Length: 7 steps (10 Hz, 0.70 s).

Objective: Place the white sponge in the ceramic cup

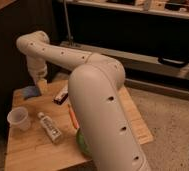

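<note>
The white sponge (31,92), a small pale blue pad, lies at the far left corner of the wooden table (33,150). The ceramic cup (19,119), whitish and tapered, stands upright near the table's left edge, in front of the sponge. My gripper (41,85) hangs from the white arm (95,95) just to the right of the sponge, well above the table. The sponge lies outside the cup.
A white labelled tube (50,127) lies right of the cup. A dark flat bar (62,94) lies at the back middle, with a thin orange stick (72,116) in front of it. A green bowl (80,143) is mostly hidden behind my arm. Dark shelving stands behind the table.
</note>
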Tool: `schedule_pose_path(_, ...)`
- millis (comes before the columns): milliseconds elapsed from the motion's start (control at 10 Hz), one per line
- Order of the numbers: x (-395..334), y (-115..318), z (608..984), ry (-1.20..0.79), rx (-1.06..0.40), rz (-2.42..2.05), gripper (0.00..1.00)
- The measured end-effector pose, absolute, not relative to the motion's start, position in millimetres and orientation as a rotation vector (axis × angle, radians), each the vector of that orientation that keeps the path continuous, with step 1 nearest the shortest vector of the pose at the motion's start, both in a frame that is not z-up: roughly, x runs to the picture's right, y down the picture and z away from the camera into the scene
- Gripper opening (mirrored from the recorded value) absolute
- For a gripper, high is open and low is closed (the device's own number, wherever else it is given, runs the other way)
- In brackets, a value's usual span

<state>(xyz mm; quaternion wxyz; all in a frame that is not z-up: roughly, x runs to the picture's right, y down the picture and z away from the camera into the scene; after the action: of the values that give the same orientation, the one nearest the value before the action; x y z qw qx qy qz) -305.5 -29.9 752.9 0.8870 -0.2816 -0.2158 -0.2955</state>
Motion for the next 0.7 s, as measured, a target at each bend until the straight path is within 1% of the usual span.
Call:
schedule_pose_path(200, -326.7, -38.2, 718.6, -0.458, -0.547, -0.744, 0.00)
schedule_pose_path(400, -343.8, -39.6, 695.2, -0.458, -0.508, -0.895, 0.00)
schedule_pose_path(700, -345.2, -41.1, 694.5, -0.441, -0.498, -0.919, 0.00)
